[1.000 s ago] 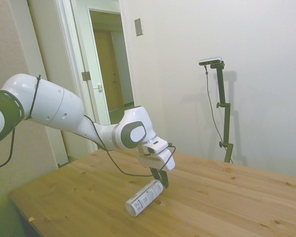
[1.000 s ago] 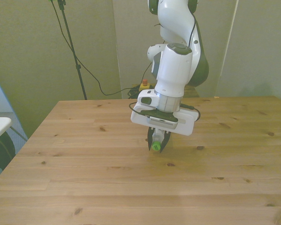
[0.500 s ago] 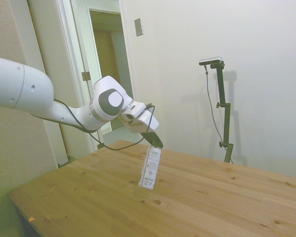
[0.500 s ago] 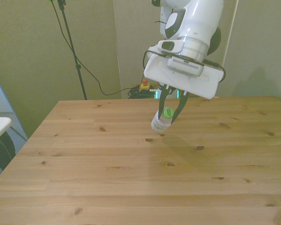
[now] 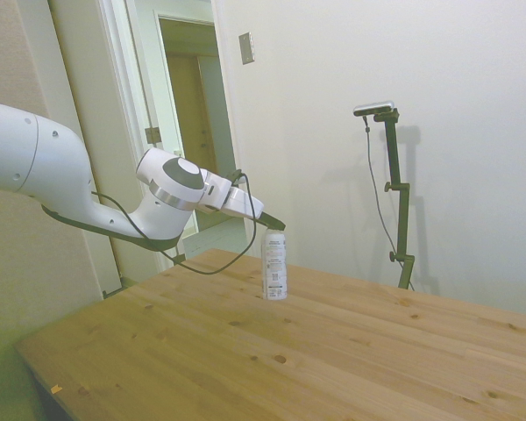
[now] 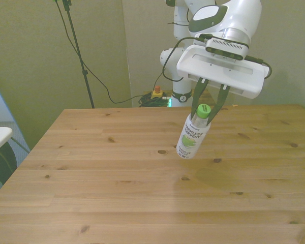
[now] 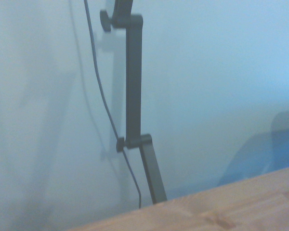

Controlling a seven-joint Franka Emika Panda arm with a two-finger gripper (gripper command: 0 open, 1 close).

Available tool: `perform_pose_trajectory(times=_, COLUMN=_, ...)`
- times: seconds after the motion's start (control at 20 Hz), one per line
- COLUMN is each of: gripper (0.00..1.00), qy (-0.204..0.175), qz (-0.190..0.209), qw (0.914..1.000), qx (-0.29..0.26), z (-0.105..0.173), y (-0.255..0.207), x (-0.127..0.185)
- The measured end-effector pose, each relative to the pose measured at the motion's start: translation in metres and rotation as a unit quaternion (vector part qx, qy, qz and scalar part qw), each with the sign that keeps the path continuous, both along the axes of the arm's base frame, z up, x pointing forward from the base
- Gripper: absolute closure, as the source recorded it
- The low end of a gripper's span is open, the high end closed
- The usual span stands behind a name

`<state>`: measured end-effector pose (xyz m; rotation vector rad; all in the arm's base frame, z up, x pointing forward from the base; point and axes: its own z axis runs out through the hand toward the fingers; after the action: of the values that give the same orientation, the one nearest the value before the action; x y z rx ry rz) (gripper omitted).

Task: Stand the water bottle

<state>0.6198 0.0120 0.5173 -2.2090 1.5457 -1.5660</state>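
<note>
plain room; doorway; wooden table

White arm, grey joints, black cable

A glossy white arm is seen, with rounded shells and grey joint caps. A black cable is looped beneath it. A flat white block is carried above the gripper, and two thin dark fingers are shown.

Arm stretched out over the table, wrist nearly level, gripper pinching the water bottle at its cap.
</note>
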Motion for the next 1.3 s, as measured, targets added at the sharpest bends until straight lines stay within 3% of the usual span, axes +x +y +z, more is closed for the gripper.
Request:
perform_pose_trajectory(times=0.25, gripper=1.0, qy=-0.066, qz=-0.006, qw=0.9977, qx=-0.017, z=-0.035, y=0.009, x=0.02)
perform_pose_trajectory(times=0.5, gripper=1.0, qy=-0.094, qz=0.001, qw=0.9956, qx=-0.002, z=-0.09, y=0.023, x=0.033)
perform_pose_trajectory(times=0.8, gripper=1.0, qy=-0.133, qz=0.013, qw=0.9908, qx=0.025, z=-0.042, y=0.046, x=0.045)
perform_pose_trajectory(times=1.3, gripper=1.0, qy=-0.117, qz=0.02, qw=0.9924, qx=0.032, z=-0.065, y=0.049, x=0.055)
